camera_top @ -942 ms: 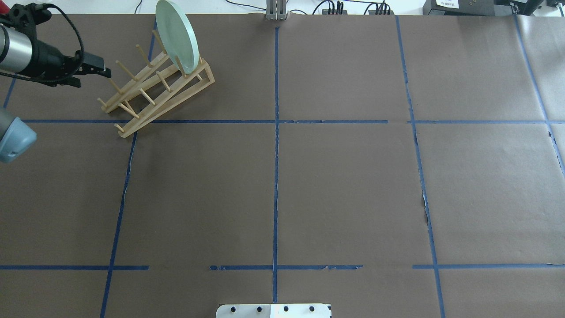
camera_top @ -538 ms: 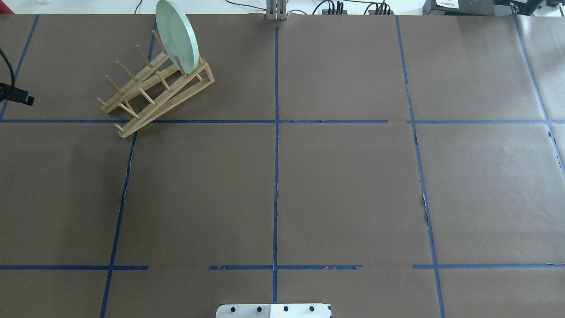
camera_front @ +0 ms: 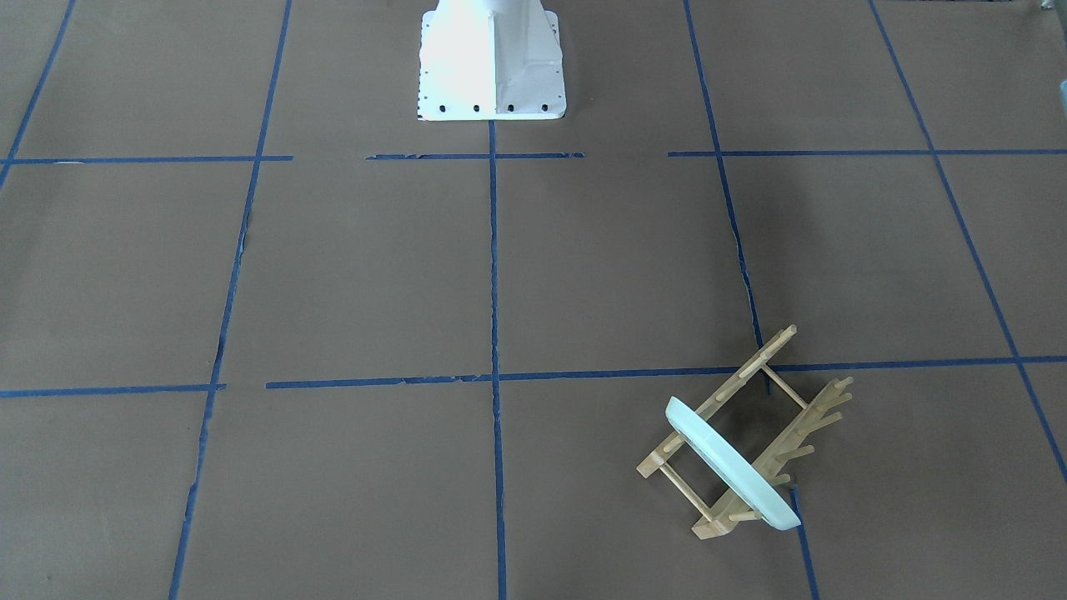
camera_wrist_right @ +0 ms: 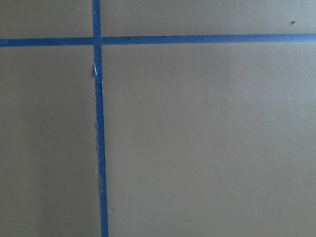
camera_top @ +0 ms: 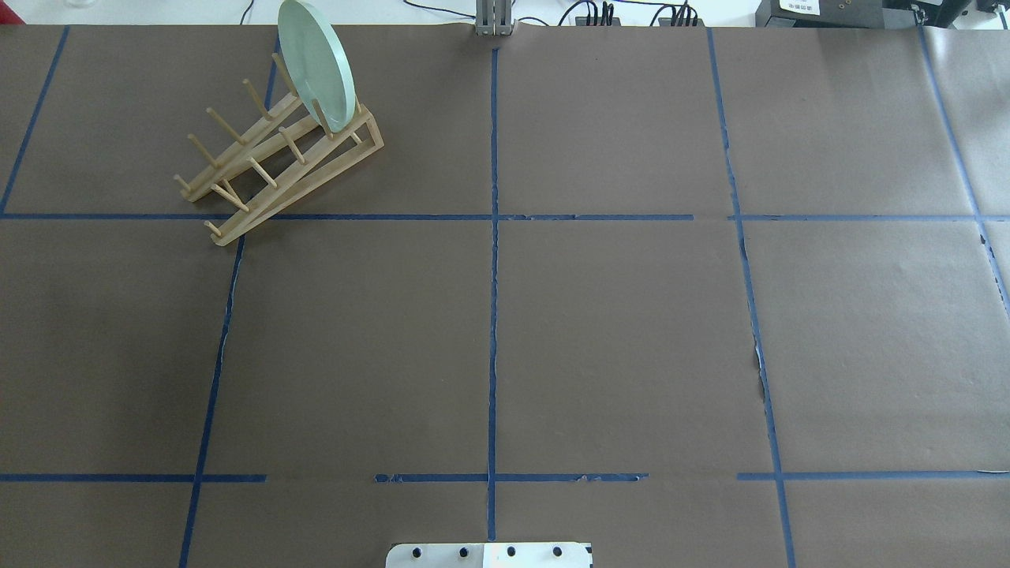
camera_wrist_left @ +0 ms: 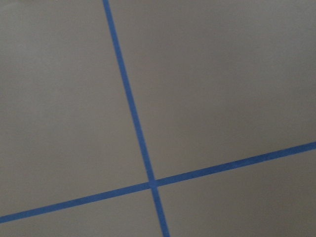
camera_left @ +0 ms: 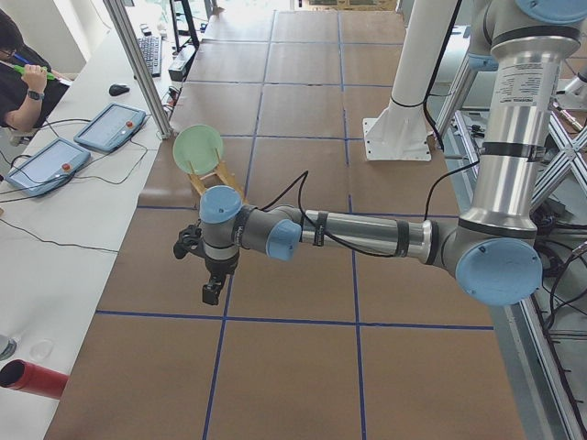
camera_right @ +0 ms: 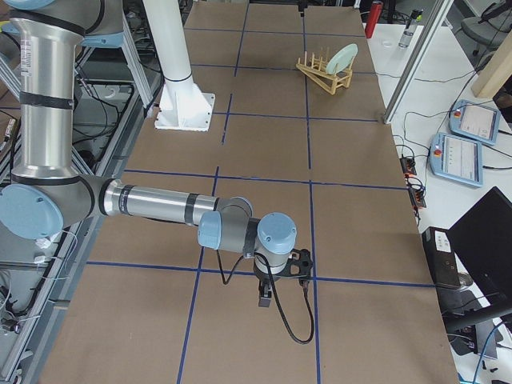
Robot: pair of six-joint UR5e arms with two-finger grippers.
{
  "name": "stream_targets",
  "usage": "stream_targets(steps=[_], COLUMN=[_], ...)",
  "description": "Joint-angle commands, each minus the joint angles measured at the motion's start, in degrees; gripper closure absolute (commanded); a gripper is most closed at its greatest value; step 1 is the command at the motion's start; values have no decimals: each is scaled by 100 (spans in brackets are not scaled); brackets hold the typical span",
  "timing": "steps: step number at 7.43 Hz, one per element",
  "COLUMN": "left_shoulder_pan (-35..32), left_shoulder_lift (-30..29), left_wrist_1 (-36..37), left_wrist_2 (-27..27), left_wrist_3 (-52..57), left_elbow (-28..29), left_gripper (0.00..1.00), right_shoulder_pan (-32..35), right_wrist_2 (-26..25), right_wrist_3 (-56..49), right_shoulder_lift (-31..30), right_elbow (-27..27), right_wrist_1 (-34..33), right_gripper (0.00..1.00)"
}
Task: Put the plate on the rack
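The pale mint-green plate (camera_top: 316, 63) stands on edge between the pegs at the far end of the light wooden rack (camera_top: 316, 177), at the table's far left. It also shows in the front view (camera_front: 733, 467) on the rack (camera_front: 754, 367). My left gripper (camera_left: 210, 293) shows only in the left side view, pointing down over the paper, well away from the rack (camera_left: 213, 179); it is open. My right gripper (camera_right: 265, 301) shows only in the right side view, far from the plate (camera_right: 344, 56); it is open too.
Brown paper with a grid of blue tape lines (camera_top: 493, 237) covers the table. The white robot base (camera_front: 490, 62) stands at the near edge. Tablets (camera_left: 110, 126) and an operator (camera_left: 18, 69) are beside the table's far side.
My left arm has pulled back from beside the rack and left the overhead view to the left. The plate and rack have not moved.
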Motion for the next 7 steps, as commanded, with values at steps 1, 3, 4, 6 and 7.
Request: stream_targets(steps=[1,3,4,6,7], left_shoulder_pan=[-546,-556,-556,-556,-556], left_shoulder_lift=[-16,20,133,274,275], left_wrist_1=[491,421,368,218,218], left_wrist_2=[-791,-1140,-1123,-1096,-1096], left_wrist_3=[389,424,441,415,415], left_elbow=[39,136,93,144,145], left_gripper=[0,0,0,0,0], right_shoulder_pan=[4,-5,4,4,-5], right_wrist_2=[0,0,0,0,0], right_wrist_3=[0,0,0,0,0], right_shoulder_lift=[0,0,0,0,0], right_elbow=[5,-4,-4,-4,-4], right_wrist_1=[0,0,0,0,0], right_gripper=[0,0,0,0,0])
